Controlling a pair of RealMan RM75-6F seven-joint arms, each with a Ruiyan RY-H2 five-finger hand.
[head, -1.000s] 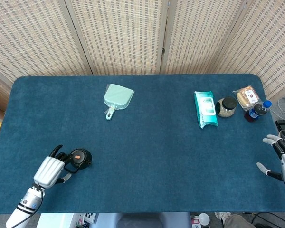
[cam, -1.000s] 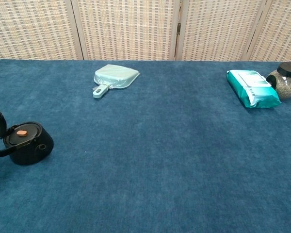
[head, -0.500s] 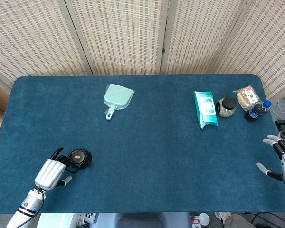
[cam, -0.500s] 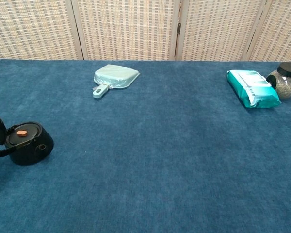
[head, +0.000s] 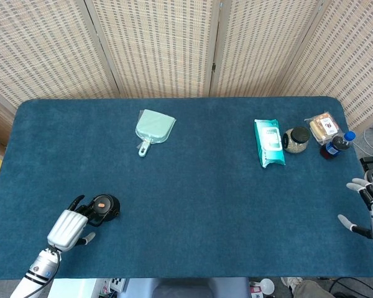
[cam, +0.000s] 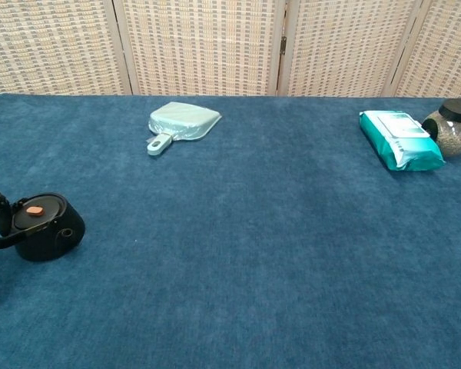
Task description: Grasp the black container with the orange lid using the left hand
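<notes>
The black container (head: 104, 206) with a small orange button on its black lid (cam: 34, 210) sits upright on the blue table (head: 193, 205), near the front left corner and well apart from everything else. Your left hand (head: 70, 222) lies just beside it on the side toward you and to the left, its dark fingertips (head: 81, 203) reaching the container's left flank. In the chest view only those fingertips show at the frame's left edge, curled against the container's side and touching it. The fingers are slightly fanned around that flank. Whether they actually clamp the container, you cannot tell from either view; it stands with its base on the cloth.

Your right hand (head: 372, 211) hovers at the table's front right edge, partly cut off by the frame. Its fingers are spread apart and it holds nothing.

Toward the back of the table, left of centre, a pale green dustpan (head: 153, 129) lies flat with its handle pointing toward you. On the right side, a teal pack of wipes (head: 269, 142) lies lengthwise, with a dark-lidded glass jar (head: 296, 139) just beside it on its right. Further right a wrapped snack pack (head: 324, 128) sits next to a blue-capped bottle (head: 337, 145) that lies close to the table's right edge. A folding wicker screen (head: 186, 43) closes off the scene behind the table.
</notes>
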